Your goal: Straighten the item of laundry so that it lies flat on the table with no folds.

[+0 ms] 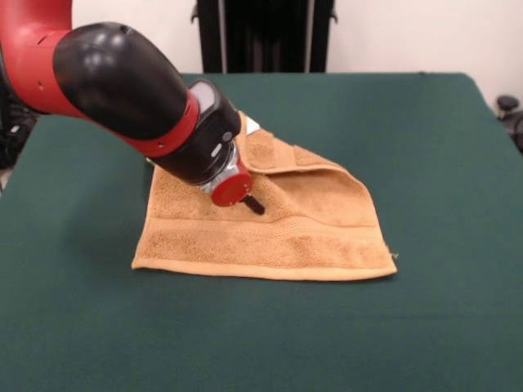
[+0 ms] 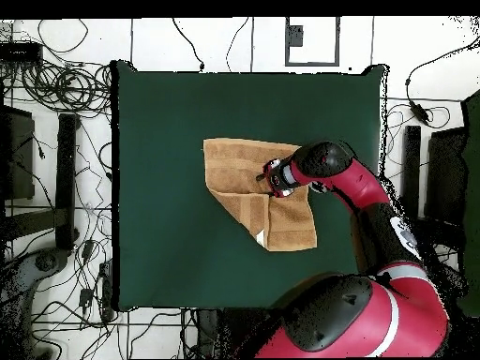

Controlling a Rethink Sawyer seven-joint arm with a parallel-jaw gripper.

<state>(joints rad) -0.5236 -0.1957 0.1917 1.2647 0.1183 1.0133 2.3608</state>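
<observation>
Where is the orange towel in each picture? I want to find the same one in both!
Front view: the towel lies in the middle of the green table, its far corner folded over, just under the red and black arm.
Overhead view: the towel sits near the table's centre, its folded part toward the picture's bottom.
Shared landmark: the gripper above the towel; overhead it shows at.

We count one towel (image 1: 270, 220), tan-orange, and one table (image 1: 441, 131) under green cloth. We see one arm (image 1: 114, 82), red and black, ending in one gripper (image 1: 255, 204). On the towel we make out one folded-over flap, and one woven band running near its front edge. In the overhead view, we cannot count the many cables on the floor.
</observation>
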